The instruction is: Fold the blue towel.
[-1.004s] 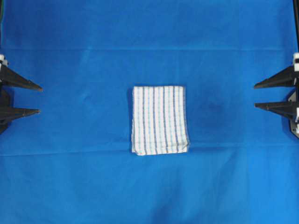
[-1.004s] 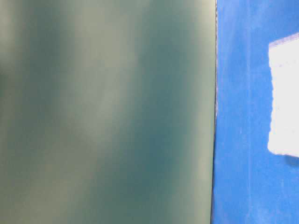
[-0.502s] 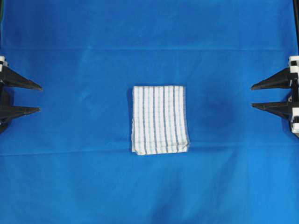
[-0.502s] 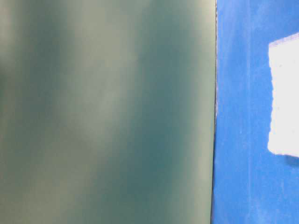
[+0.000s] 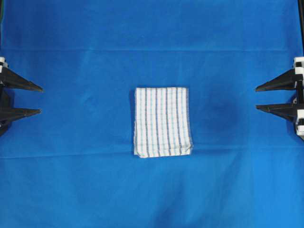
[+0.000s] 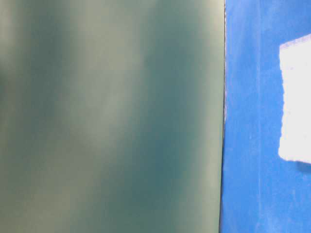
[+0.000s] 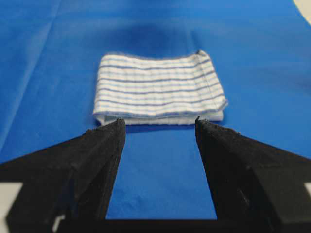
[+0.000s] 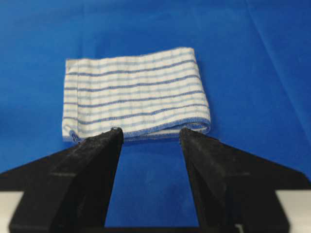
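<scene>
The blue towel (image 5: 163, 121), white with thin blue stripes, lies folded into a small rectangle at the middle of the blue table covering. It also shows ahead of each wrist camera (image 7: 160, 90) (image 8: 136, 99) and as a blurred white patch (image 6: 296, 102) in the table-level view. My left gripper (image 5: 40, 100) stands open at the far left edge, well away from the towel. At the far right edge my right gripper (image 5: 257, 98) is open too. Nothing sits between either pair of fingers (image 7: 158, 125) (image 8: 150, 132).
The plain blue table covering (image 5: 152, 190) spreads over the whole work surface with faint creases. A blurred grey-green surface (image 6: 112, 116) fills the left of the table-level view.
The right gripper has shifted slightly toward the centre since a second ago. The towel and the left gripper have not moved.
</scene>
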`<state>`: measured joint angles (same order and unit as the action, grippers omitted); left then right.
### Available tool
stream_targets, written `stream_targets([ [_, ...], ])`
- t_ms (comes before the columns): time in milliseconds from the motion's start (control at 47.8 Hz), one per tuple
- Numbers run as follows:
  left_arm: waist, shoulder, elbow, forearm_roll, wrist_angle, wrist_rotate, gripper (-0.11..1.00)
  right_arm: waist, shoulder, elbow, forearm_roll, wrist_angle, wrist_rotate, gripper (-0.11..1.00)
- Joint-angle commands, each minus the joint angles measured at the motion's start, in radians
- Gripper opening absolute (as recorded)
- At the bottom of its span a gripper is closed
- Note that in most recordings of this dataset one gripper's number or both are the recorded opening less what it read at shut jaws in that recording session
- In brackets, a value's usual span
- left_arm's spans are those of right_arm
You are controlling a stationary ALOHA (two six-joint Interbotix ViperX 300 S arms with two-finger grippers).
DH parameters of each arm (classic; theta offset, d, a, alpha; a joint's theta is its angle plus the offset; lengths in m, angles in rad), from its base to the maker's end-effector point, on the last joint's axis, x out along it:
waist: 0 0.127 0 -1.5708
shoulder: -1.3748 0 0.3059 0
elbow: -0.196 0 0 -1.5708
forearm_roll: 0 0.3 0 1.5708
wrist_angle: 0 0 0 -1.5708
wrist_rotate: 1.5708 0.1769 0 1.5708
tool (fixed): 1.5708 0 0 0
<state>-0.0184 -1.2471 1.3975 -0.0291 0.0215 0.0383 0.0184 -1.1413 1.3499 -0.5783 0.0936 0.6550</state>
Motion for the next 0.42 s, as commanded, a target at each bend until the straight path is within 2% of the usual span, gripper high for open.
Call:
stream_targets([
  [0, 0.002, 0.008, -0.012, -0.002, -0.005, -0.002, 0.53, -0.002, 0.009, -0.018, 0.002, -0.008, 0.002, 0.57],
  [397, 0.003, 0.008, -0.012, -0.002, 0.0, -0.002, 0.53, -0.002, 0.009, -0.02, 0.002, 0.0, 0.002, 0.57],
])
